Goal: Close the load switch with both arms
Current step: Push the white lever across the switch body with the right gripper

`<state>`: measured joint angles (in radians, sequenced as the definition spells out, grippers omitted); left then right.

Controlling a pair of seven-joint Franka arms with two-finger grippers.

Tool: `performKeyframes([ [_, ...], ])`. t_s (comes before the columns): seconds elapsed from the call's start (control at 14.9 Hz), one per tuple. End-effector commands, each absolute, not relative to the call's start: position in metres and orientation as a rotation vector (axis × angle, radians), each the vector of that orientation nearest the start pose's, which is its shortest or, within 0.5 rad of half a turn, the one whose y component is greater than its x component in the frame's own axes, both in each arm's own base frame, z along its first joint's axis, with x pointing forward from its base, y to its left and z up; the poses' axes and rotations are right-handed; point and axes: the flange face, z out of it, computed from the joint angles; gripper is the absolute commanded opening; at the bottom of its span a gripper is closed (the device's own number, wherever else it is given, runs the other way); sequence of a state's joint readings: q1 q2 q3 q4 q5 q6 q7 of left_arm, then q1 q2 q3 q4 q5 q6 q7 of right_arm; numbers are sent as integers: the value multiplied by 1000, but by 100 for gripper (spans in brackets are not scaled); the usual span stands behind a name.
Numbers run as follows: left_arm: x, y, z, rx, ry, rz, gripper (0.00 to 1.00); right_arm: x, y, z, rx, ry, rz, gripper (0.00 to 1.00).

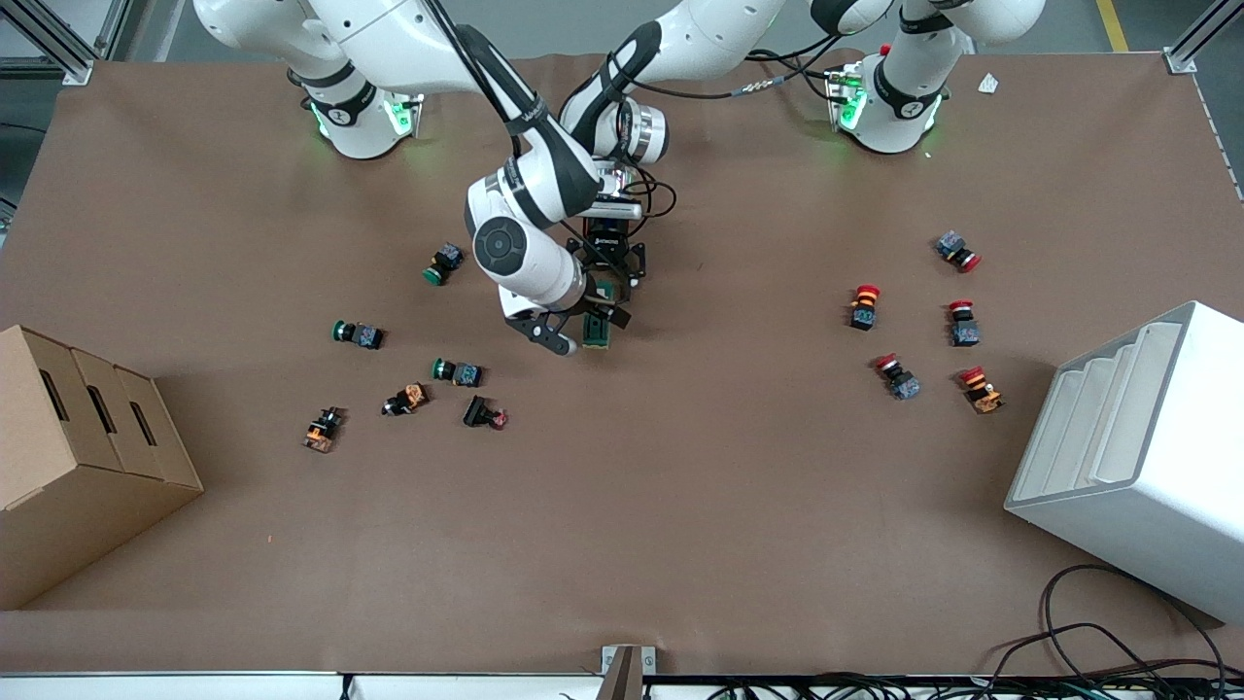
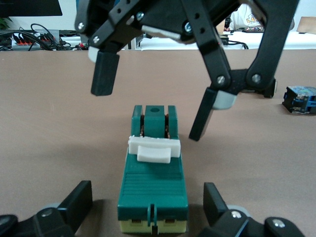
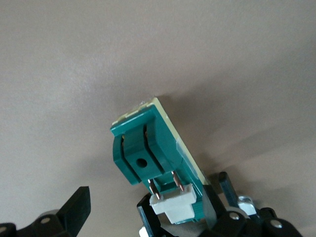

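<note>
Load switch (image 1: 597, 329): dark green block with a cream toggle (image 2: 150, 149) across its top, lying on the tabletop (image 1: 680, 506) near the middle, under both grippers; it shows large in the left wrist view (image 2: 153, 192) and in the right wrist view (image 3: 158, 163), where two copper pins stand above the toggle.
Right gripper (image 1: 573, 326): still above the switch; its fingers (image 2: 104, 73) are spread apart, one on each side of the switch's end, not touching it in the left wrist view.
Left gripper (image 1: 614, 282): low over the switch's other end, fingers (image 2: 79, 200) spread wide with the switch between them, a gap on each side.
Right arm: reaches in from its base at the tabletop's edge, elbow over the middle.
Left arm: reaches in from its base and crosses toward the middle.
Green buttons (image 1: 358, 333): three lie toward the right arm's end, with a few orange and black parts (image 1: 406, 399) nearer the front camera.
Red buttons (image 1: 864, 305): a loose group of five toward the left arm's end.
Cardboard box (image 1: 78, 457): at the tabletop's edge on the right arm's end.
White bin (image 1: 1137, 457): at the left arm's end.
</note>
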<state>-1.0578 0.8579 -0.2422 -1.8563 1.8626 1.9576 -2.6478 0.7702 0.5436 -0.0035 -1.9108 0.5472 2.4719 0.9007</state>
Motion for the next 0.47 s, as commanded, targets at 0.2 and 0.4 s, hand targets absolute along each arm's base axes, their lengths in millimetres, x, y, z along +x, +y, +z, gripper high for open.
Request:
performKeyframes([
  [0.2, 199, -555, 35, -2735, 95, -1716, 99, 436, 444, 203, -2735, 835, 325, 100],
  [0.4, 198, -553, 34, -2733, 100, -1712, 99, 431, 449, 203, -2738, 822, 327, 100],
])
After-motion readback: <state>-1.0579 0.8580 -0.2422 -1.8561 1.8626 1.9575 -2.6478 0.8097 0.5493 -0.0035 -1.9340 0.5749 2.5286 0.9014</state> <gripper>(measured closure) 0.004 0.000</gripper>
